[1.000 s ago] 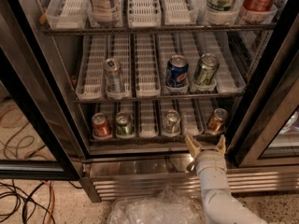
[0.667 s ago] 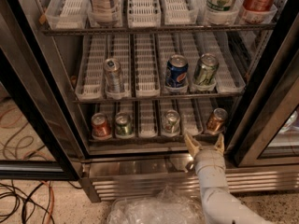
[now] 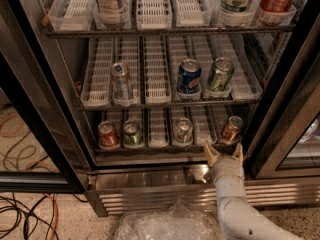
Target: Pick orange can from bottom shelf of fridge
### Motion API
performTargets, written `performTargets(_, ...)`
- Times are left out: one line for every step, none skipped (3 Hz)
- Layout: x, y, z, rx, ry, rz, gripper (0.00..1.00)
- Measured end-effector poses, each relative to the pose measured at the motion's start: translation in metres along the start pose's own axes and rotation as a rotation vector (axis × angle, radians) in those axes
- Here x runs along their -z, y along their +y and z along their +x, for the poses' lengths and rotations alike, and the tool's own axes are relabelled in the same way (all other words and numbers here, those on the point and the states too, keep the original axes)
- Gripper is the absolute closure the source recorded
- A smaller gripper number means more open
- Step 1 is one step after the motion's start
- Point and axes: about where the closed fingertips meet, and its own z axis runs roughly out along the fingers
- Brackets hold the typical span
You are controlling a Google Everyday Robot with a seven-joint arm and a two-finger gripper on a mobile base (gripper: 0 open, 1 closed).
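Observation:
The fridge (image 3: 60,134) stands open in front of me. On its bottom shelf (image 3: 160,146) the orange can (image 3: 231,129) stands upright in the far right lane. My gripper (image 3: 223,152) is open, its two pale fingers pointing up at the shelf's front edge, just below and slightly left of the orange can, not touching it. A red can (image 3: 107,134), a green can (image 3: 132,133) and a silver can (image 3: 182,130) stand in other lanes of the same shelf.
The shelf above holds a silver can (image 3: 120,80), a blue can (image 3: 189,76) and a green can (image 3: 219,75). A black door frame (image 3: 280,114) stands close on the right. A steel grille (image 3: 165,194) runs below. Crinkled clear plastic (image 3: 167,224) and cables (image 3: 25,214) lie on the floor.
My gripper has stayed in about the same place below the orange can, shifting at most slightly. The cans have not moved.

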Motion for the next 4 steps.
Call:
performTargets(-0.01,-0.006,0.003,0.015,0.002,0.01,0.29)
performTargets(-0.031,-0.013,0.007,0.04,-0.014,0.008,0.3)
performTargets(-0.037,-0.019,0.009,0.044,-0.016,0.017,0.32)
performTargets(-0.067,-0.029,0.009,0.04,-0.014,0.016,0.34)
